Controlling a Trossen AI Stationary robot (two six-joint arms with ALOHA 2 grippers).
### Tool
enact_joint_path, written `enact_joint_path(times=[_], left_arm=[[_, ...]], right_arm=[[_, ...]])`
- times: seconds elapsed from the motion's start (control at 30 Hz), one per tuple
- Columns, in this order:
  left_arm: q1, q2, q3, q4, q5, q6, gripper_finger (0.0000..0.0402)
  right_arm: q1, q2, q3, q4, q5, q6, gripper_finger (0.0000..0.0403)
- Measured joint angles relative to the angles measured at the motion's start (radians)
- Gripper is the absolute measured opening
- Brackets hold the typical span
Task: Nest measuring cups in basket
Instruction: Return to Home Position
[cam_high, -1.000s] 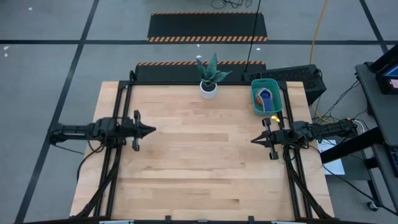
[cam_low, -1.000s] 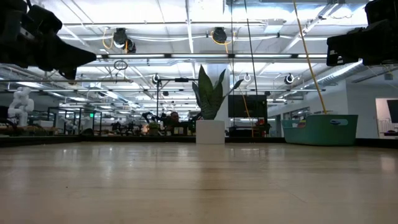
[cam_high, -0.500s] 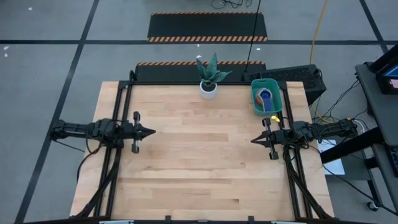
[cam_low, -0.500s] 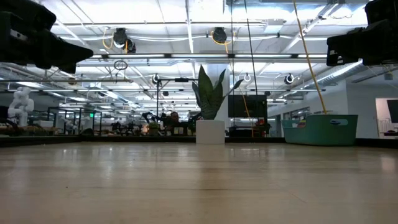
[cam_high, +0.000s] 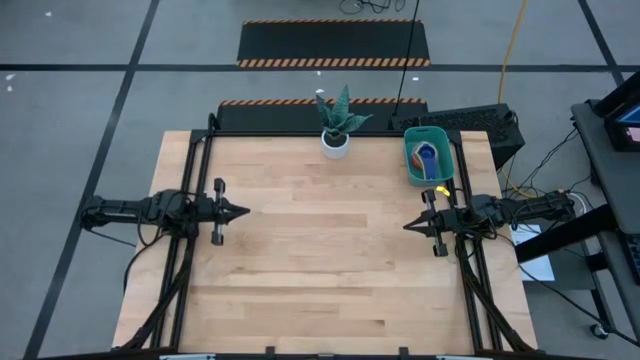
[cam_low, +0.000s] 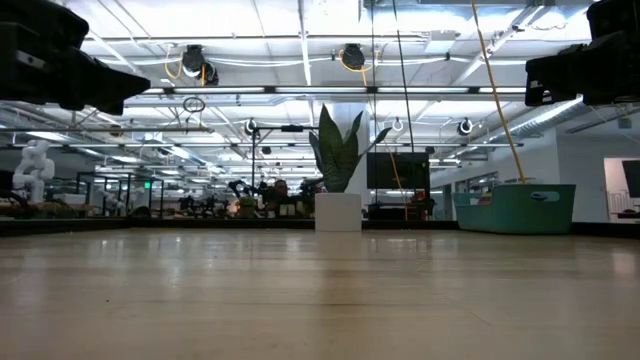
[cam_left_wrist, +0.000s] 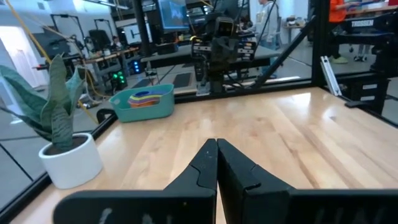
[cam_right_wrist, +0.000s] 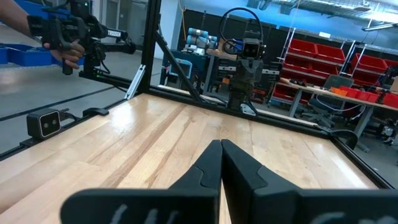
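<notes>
The teal basket stands at the table's far right corner and shows in the low view and the left wrist view. Measuring cups lie stacked inside it, with blue, orange and yellow ones showing. My left gripper hovers shut over the table's left side, pointing level toward the right. My right gripper hovers shut over the right side, pointing toward the left, just on the near side of the basket. Neither holds anything.
A white pot with a green plant stands at the middle of the far edge, left of the basket. The wooden tabletop between the two grippers is bare. A black frame runs along the table's sides.
My left gripper has rolled a little about its own pointing line, staying in place over the table's left side. Nothing else has moved.
</notes>
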Motion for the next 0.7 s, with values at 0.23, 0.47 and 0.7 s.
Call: enact_joint_path(times=[0.23,0.47,0.7], left_arm=[[0.004,0.000,0.000,0.000,0.000,0.010,0.0001],[0.002,0.000,0.000,-0.002,0.008,0.023,0.0002],[0.003,0.012,0.000,0.000,0.008,0.020,0.0018]], right_arm=[[0.000,0.000,0.000,0.000,0.000,0.000,0.0000],[0.000,0.000,0.000,0.000,0.000,0.000,0.0000],[0.000,0.000,0.000,0.000,0.000,0.000,0.0000]])
